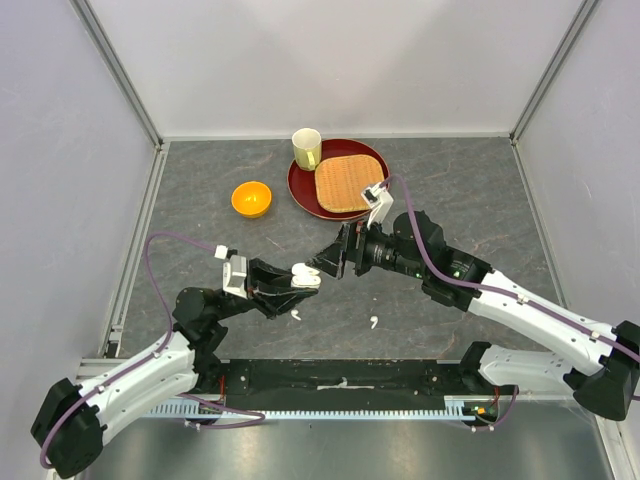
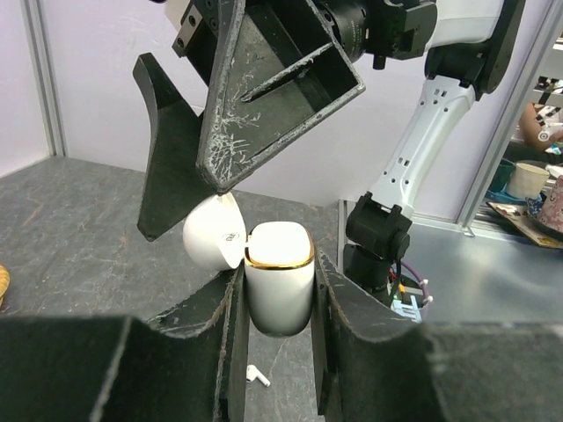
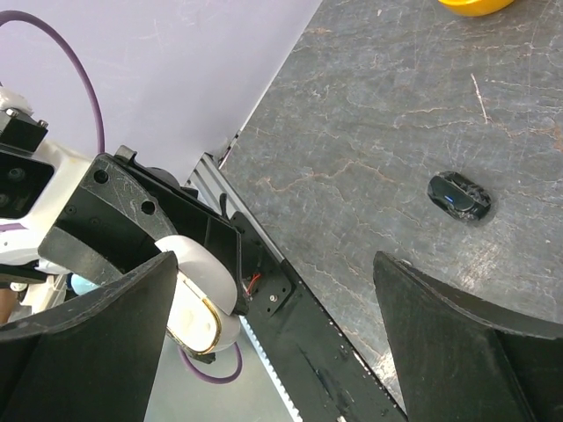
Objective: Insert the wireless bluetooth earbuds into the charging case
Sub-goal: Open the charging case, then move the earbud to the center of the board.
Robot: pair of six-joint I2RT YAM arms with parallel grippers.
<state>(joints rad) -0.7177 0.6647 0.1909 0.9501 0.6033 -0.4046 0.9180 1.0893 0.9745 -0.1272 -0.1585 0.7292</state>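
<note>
White case clamped in left hand, right hand agape, two white earbuds, one black rounded object

Bright, even and soft in all three views, lit from overhead. Only faint, diffuse shadows on the bench beneath the right arm. Sharp from edge to edge in the top view. In the left wrist view, crisp on the white case, with a mild sheen along its gold rim; softer on the near fingers of the left end effector. In the right wrist view, blurred on the dark fingers of the right end effector, sharp on the bench grain and the black rounded object.
</note>
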